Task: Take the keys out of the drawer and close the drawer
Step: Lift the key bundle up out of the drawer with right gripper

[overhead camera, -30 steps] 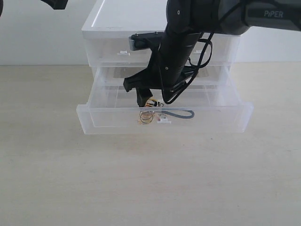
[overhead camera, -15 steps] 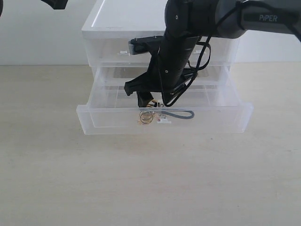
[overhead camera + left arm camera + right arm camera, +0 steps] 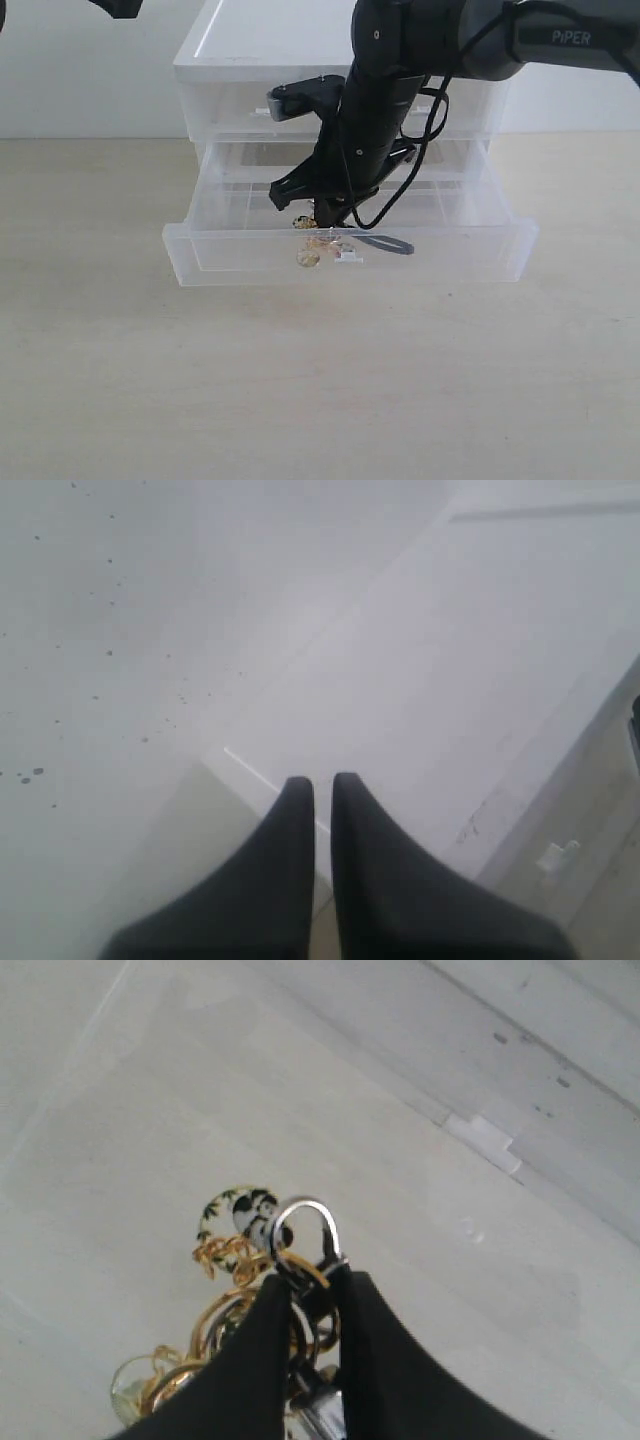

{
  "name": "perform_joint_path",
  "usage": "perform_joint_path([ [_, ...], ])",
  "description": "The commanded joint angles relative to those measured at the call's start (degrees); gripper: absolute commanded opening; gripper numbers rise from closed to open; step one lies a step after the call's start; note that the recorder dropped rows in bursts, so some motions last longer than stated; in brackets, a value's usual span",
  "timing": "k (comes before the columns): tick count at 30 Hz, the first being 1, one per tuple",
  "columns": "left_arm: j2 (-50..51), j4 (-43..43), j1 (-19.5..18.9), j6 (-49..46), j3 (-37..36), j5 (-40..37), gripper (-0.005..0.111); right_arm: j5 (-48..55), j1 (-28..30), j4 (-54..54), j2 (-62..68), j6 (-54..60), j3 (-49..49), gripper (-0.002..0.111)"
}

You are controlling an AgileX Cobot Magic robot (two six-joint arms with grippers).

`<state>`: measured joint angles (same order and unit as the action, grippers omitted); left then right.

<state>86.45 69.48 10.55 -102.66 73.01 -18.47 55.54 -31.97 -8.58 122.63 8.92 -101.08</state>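
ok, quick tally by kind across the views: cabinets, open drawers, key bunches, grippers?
Drawer cabinet: 1
Open drawer: 1
Bunch of keys: 1
Grippers: 2 (left gripper, right gripper)
Total: 5

One bunch of keys [image 3: 228, 1253], just the one! One drawer [image 3: 250, 262] pulled out, at six o'clock from the one cabinet [image 3: 230, 50]. Two grippers in play: right gripper [image 3: 310, 1278], left gripper [image 3: 321, 780]. One table [image 3: 320, 380].
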Motion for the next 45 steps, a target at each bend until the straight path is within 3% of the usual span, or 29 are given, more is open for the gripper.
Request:
perform_joint_path([
  [1, -0.3, 0.6, -0.2, 0.5, -0.3, 0.5, 0.004, 0.5, 0.0, 0.6, -1.6, 0.6, 0.4, 0.000],
  [18, -0.3, 0.6, -0.2, 0.5, -0.3, 0.8, 0.004, 0.0, 0.0, 2.3, -14.5, -0.3, 0.4, 0.000],
  [31, 0.2, 0.6, -0.2, 0.5, -0.3, 1.7, 0.004, 4.0, -0.2, -3.2, -24.0, 3.3, 0.4, 0.000],
  [40, 0.2, 0.6, -0.2, 0.7, -0.3, 0.8, 0.004, 9.1, -6.6, -2.1, -28.7, 2.3, 0.7, 0.000],
  [45, 0.2, 0.6, -0.2, 0.8, -0.3, 0.5, 0.004, 7.1, -10.9, 1.5, -29.1, -2.1, 7.4, 0.000],
])
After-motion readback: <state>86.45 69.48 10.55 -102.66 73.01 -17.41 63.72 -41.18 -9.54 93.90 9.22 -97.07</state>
